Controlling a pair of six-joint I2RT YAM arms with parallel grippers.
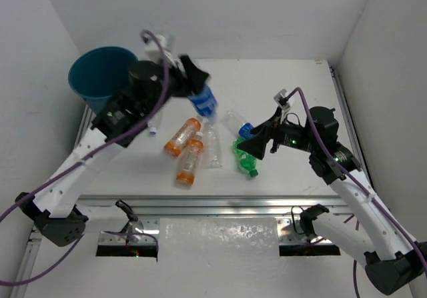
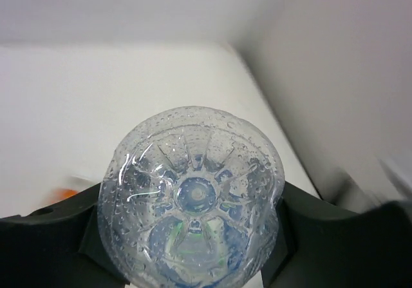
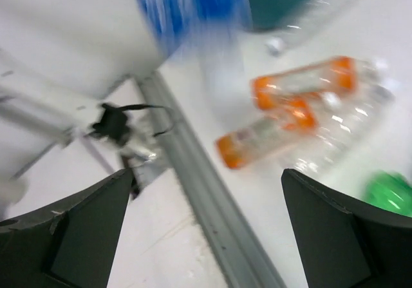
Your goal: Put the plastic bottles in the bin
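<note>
While the left gripper (image 1: 197,88) is pinched onto a clear blue-labelled bottle (image 1: 203,103), it holds that bottle up off the table (image 1: 287,88), to the right of the bin (image 1: 100,75) and not over its mouth. The left wrist view shows the bottle's ribbed, droplet-covered base squeezed between the two dark fingers (image 2: 45,243). The bin stands at the far left corner of the table, close to the left wall. Near the middle of the table an orange bottle (image 1: 182,137) lies beside a second orange bottle (image 1: 189,161), with a plain clear bottle (image 1: 212,145) just to their right. Further right lies the green bottle (image 1: 245,159), and the right gripper (image 1: 250,143) hovers over it, its own fingers (image 3: 77,230) spread wide with nothing between them. A clear blue-labelled bottle (image 1: 233,119) lies just beyond that gripper. The right wrist view is motion-blurred, though both orange bottles and a patch of green show in it
</note>
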